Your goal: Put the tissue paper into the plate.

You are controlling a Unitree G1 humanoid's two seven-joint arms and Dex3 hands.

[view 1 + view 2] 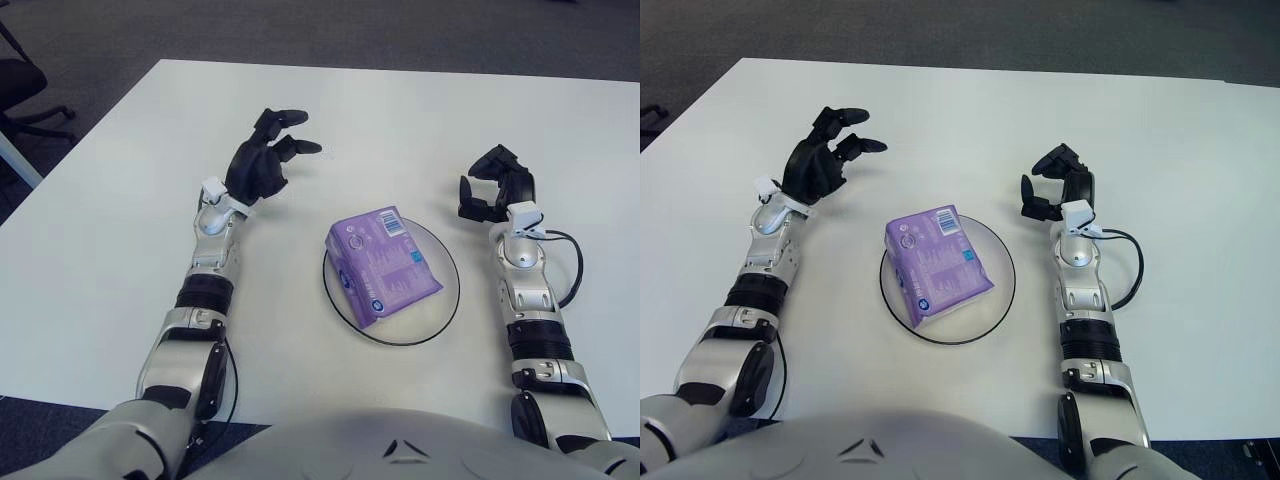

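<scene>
A purple tissue pack point(382, 263) lies inside the clear round plate point(443, 300) with a dark rim, near the table's front centre. My left hand point(268, 160) is raised over the table up and to the left of the plate, its fingers spread and holding nothing. My right hand point(494, 188) shows to the right of the plate with its fingers loosely curled around nothing.
The white table point(400, 110) stretches well beyond the plate on all sides. A black office chair point(22, 95) stands off the table's far left corner, over dark carpet.
</scene>
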